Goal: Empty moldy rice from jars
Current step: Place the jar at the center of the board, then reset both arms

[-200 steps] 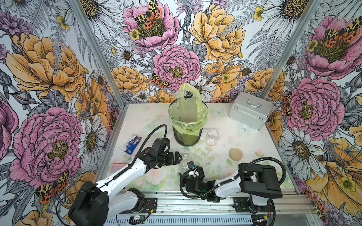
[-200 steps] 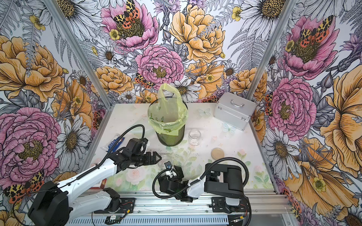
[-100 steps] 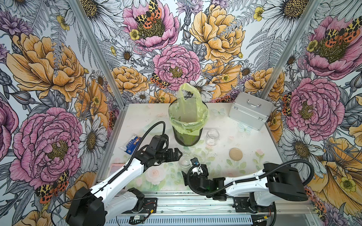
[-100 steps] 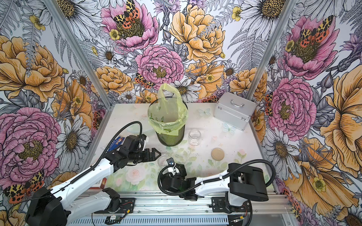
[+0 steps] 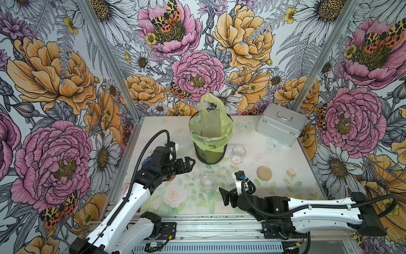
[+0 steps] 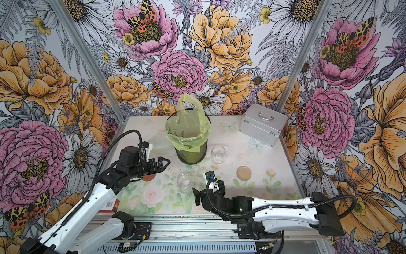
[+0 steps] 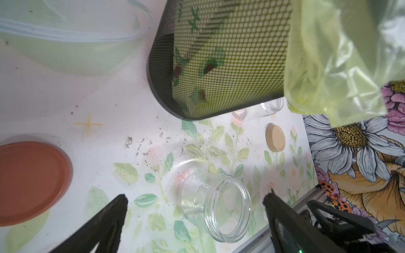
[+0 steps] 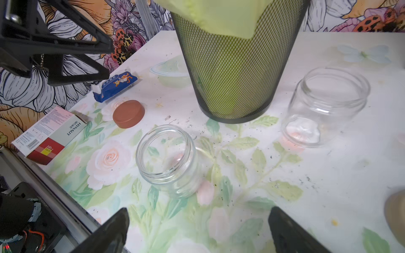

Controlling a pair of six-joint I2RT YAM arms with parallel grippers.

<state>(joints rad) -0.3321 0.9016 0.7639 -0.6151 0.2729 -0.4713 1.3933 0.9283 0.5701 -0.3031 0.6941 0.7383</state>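
Jar (image 5: 207,185) stands upright between left gripper (image 5: 190,166) and right gripper (image 5: 224,196).

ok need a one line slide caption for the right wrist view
Near jar and far jar stand lidless and upright by the mesh bin, copper lid aside.

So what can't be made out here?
- Inside the dark mesh bin, top views: yellow-green bag hides its bottom.
- Copper-orange round lid, top views: mostly under left arm.
- Beige round lid, right wrist view: cut by edge.
- Far clear glass jar, left wrist view: mostly behind bin.
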